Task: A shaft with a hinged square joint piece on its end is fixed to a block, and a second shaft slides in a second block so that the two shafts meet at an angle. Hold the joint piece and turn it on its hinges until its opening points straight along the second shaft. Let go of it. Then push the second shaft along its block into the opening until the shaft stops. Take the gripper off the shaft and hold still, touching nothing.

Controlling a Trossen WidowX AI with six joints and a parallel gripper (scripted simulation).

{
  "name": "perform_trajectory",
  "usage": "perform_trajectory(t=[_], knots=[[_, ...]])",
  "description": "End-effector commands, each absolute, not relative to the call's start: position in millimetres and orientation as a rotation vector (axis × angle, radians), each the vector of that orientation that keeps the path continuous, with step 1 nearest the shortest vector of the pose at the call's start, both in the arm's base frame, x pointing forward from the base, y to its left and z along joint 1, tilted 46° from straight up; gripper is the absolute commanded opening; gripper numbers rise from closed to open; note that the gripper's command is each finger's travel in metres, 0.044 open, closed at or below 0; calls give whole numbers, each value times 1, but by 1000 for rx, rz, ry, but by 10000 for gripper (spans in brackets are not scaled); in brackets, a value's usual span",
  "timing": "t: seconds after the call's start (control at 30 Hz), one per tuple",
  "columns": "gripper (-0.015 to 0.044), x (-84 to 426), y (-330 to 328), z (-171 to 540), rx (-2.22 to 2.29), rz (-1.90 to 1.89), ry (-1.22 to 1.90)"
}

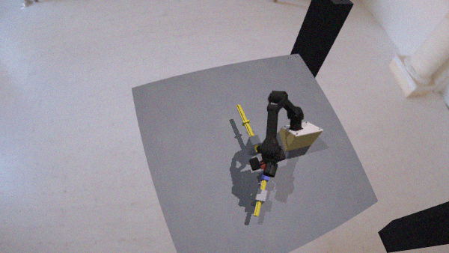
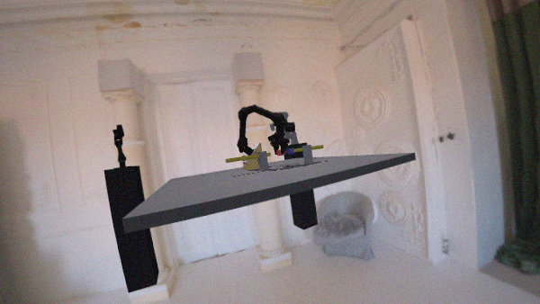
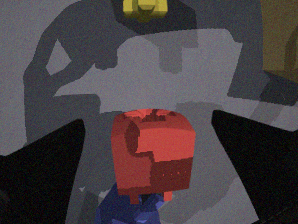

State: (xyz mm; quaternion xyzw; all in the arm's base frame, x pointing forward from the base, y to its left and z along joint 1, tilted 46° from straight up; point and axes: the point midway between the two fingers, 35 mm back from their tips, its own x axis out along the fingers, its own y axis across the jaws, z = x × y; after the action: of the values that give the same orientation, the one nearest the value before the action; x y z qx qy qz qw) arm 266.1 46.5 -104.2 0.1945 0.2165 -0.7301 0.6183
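The red square joint piece hangs on a blue hinge part at the end of the first yellow shaft, which is fixed in a grey block. In the wrist view its open end faces up the picture, roughly toward the end of the second yellow shaft. A gap separates them. The second shaft runs through its own grey block. My gripper is wide open, with a finger on each side of the red piece, apart from it.
A collar sits on the outer part of the second shaft. The arm's wedge-shaped base stands close to the second block. The grey table carries both blocks. Black pillars stand beyond its edges.
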Motion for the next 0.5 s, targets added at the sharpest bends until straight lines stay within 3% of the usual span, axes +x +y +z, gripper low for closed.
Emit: perform_trajectory(t=[0.0,0.47], knots=[[440,271,54,-98,390,-1640,576],[440,281,82,-70,100,-1419,967]])
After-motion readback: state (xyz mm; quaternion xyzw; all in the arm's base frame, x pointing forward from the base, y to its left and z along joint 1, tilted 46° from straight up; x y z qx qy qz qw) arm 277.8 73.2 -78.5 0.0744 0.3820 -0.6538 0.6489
